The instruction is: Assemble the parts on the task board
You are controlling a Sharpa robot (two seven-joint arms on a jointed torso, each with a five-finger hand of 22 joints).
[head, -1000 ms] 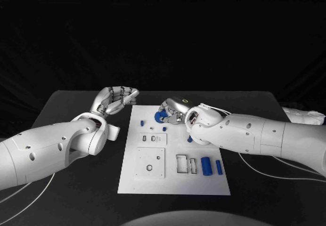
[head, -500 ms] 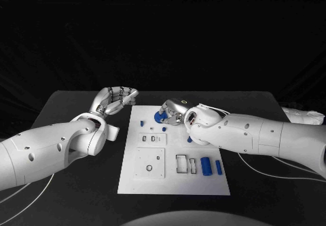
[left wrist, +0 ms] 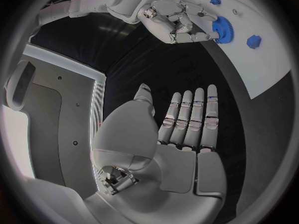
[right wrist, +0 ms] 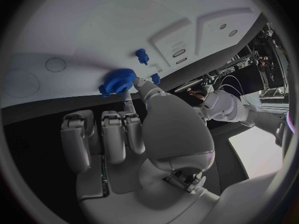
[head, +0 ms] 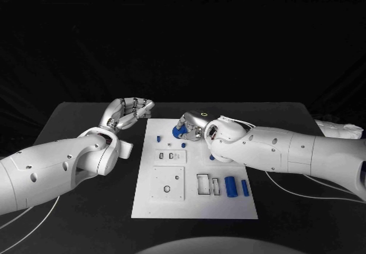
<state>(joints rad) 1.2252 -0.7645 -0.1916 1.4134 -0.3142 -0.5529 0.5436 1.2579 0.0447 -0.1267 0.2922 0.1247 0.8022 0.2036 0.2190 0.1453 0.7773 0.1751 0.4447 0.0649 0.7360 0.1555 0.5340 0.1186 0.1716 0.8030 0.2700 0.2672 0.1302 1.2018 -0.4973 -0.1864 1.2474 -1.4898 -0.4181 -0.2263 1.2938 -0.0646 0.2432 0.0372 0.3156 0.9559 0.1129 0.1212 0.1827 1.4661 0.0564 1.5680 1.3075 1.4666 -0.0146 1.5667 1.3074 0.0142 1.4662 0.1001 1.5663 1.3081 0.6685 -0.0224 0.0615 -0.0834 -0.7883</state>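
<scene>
Several blue parts (head: pixel 231 187) lie loose on the task board's (head: pixel 195 209) near end — right hand (head: pixel 192 126) pinches a blue gear (right wrist: pixel 118 81) at the far end; left hand (head: pixel 131 112) waits open.

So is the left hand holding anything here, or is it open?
Open. The left hand hangs beside the task board with its fingers together and loosely curved, nothing in its palm, as the left wrist view shows.
</scene>
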